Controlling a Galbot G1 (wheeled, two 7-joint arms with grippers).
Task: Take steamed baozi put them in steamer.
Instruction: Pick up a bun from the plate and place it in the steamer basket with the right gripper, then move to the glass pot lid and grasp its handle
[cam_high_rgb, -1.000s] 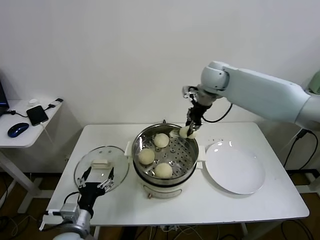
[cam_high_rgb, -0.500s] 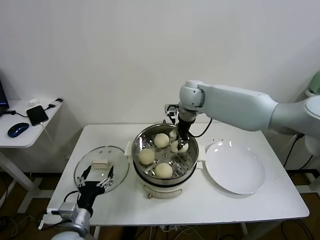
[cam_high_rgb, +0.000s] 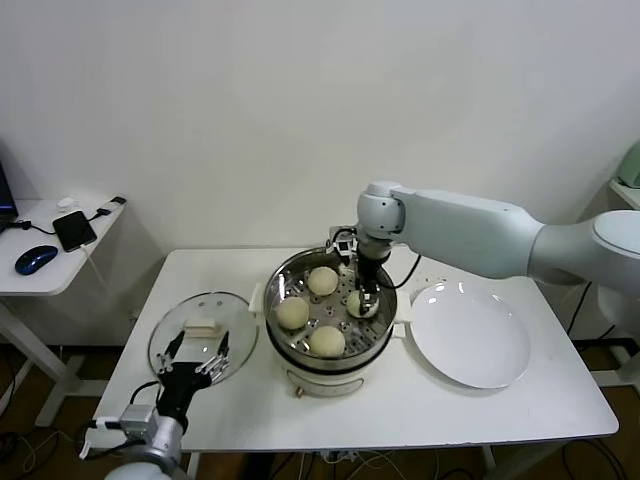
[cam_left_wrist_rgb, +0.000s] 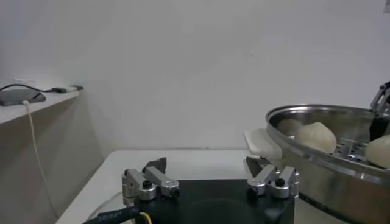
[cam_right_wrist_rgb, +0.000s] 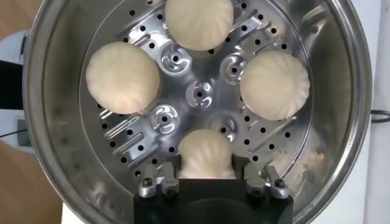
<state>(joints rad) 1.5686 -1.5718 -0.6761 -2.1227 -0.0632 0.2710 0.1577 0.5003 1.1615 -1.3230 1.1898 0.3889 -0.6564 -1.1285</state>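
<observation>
The steamer (cam_high_rgb: 276, 287) stands mid-table and holds several steamed baozi on its perforated tray (cam_right_wrist_rgb: 200, 94): one at the back (cam_high_rgb: 322, 281), one on the left (cam_high_rgb: 292, 313), one at the front (cam_high_rgb: 327, 341). Another baozi (cam_right_wrist_rgb: 206, 152) rests on the tray's right side between the fingers of my right gripper (cam_high_rgb: 362, 299), which reaches down inside the pot. That gripper (cam_right_wrist_rgb: 206, 161) is open, its fingers flanking the bun closely on both sides. My left gripper (cam_high_rgb: 192, 362) is parked open near the table's front left, over the lid; its wrist view shows nothing between its fingers (cam_left_wrist_rgb: 206, 164).
A round glass lid (cam_high_rgb: 203, 322) lies left of the steamer. An empty white plate (cam_high_rgb: 470, 340) sits to its right. A side table (cam_high_rgb: 50, 270) at far left carries a phone and a mouse. The steamer's wall (cam_left_wrist_rgb: 317, 179) rises close beside my left gripper.
My right gripper carried a baozi from above the steamer's back rim down onto the tray's right side, and its fingers have parted around it. The left arm has not moved.
</observation>
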